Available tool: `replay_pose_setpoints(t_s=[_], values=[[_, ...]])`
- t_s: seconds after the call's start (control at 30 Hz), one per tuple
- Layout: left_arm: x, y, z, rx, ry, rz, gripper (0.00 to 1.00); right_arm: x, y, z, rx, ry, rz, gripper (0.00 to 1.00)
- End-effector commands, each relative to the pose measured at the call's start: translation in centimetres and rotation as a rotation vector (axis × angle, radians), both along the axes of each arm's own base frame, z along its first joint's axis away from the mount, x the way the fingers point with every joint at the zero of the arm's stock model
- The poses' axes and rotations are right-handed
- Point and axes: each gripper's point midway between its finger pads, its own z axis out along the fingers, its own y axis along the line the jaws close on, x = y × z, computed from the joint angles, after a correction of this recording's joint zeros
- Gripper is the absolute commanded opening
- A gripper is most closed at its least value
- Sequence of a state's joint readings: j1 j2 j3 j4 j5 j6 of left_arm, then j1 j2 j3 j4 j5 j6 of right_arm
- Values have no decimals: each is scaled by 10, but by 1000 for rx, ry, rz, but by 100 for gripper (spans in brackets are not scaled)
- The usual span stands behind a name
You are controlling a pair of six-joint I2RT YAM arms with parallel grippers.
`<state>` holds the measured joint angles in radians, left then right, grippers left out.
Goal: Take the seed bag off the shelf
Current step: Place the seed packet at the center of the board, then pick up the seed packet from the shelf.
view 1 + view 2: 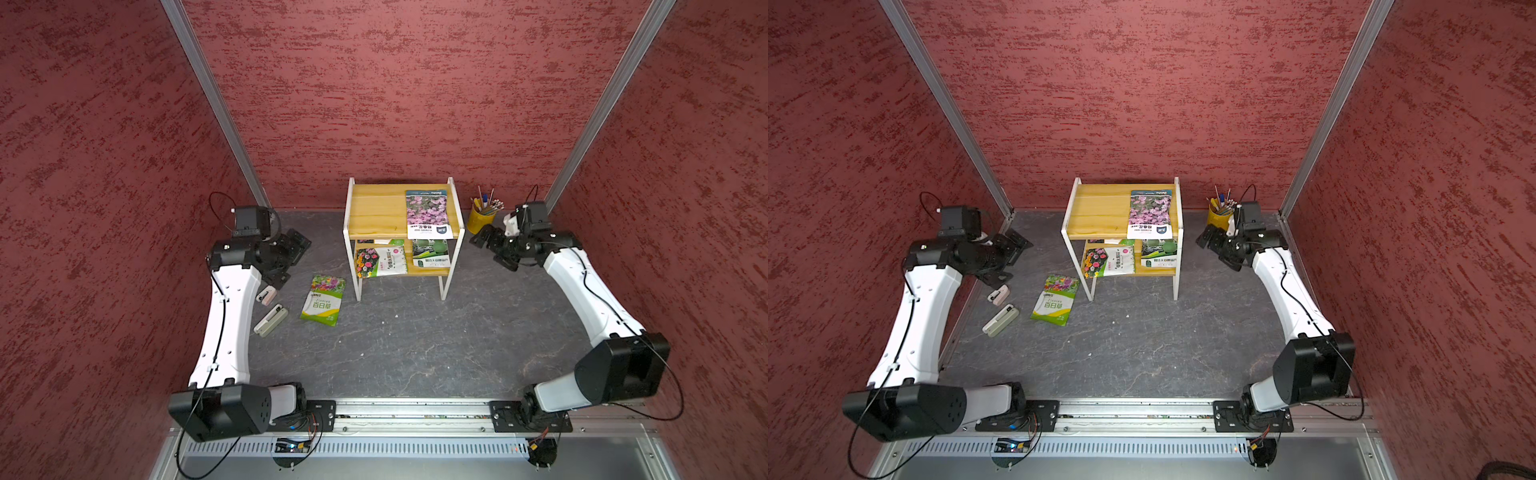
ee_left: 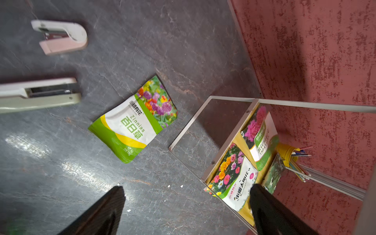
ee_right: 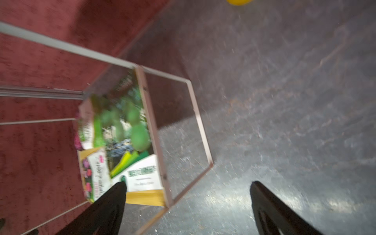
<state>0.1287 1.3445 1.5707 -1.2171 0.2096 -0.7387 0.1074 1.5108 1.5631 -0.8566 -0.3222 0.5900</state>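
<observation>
The shelf (image 1: 374, 208) stands at the back middle of the table. A purple-flower seed bag (image 1: 427, 214) lies on its top board. On the lower board lie a mixed-flower bag (image 1: 380, 261) and a green melon bag (image 1: 431, 253), with a third bag (image 2: 262, 136) behind them. A green zinnia seed bag (image 1: 323, 300) lies flat on the table, left of the shelf. My left gripper (image 1: 293, 262) is open and empty, left of that bag (image 2: 132, 120). My right gripper (image 1: 492, 251) hangs open and empty just right of the shelf (image 3: 154, 130).
A pink stapler (image 1: 266, 294) and a grey-green stapler (image 1: 271, 320) lie beside the left arm. A yellow pencil cup (image 1: 480, 218) stands right of the shelf, close behind the right gripper. Red walls close in the back and both sides.
</observation>
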Motion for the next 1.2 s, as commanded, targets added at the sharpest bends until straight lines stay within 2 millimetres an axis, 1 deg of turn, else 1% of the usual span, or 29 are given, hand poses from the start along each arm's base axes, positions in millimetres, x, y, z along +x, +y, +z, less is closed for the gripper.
replay_pose_setpoints(t_s=[0.0, 0.1, 0.13, 0.17, 0.23, 0.3, 0.4, 0.47, 0.6, 0.7, 0.87, 0.97, 1.07, 1.17], values=[[-13, 3, -3, 71, 87, -79, 100, 17, 5, 40, 8, -78, 33, 98], [-7, -3, 3, 53, 65, -111, 100, 35, 11, 91, 38, -190, 52, 99], [-5, -6, 3, 45, 60, -123, 100, 39, 13, 104, 47, -215, 60, 98], [-3, -9, 2, 33, 59, -137, 100, 42, 17, 122, 60, -250, 71, 98], [1, -15, 3, 16, 49, -162, 100, 44, 24, 150, 74, -302, 94, 98], [5, -23, 6, 16, 21, -197, 100, 40, 32, 177, 80, -353, 119, 98], [9, -34, 14, 45, -36, -242, 100, 31, 47, 200, 117, -390, 157, 98], [8, -38, 14, 41, -53, -249, 100, 24, 60, 208, 159, -396, 195, 98], [6, -46, 1, -8, -36, -263, 100, 7, 94, 210, 178, -394, 275, 98], [4, -49, -9, -26, -18, -266, 100, -3, 120, 203, 171, -374, 325, 98], [-2, -48, -18, -42, 23, -240, 100, -6, 153, 185, 163, -347, 366, 98], [-3, -48, -18, -41, 22, -238, 100, -5, 166, 171, 146, -323, 377, 98], [-4, -47, -18, -37, 19, -240, 100, -3, 169, 156, 112, -302, 358, 99], [-7, -47, -19, -40, 22, -244, 100, -2, 170, 147, 109, -296, 346, 98]])
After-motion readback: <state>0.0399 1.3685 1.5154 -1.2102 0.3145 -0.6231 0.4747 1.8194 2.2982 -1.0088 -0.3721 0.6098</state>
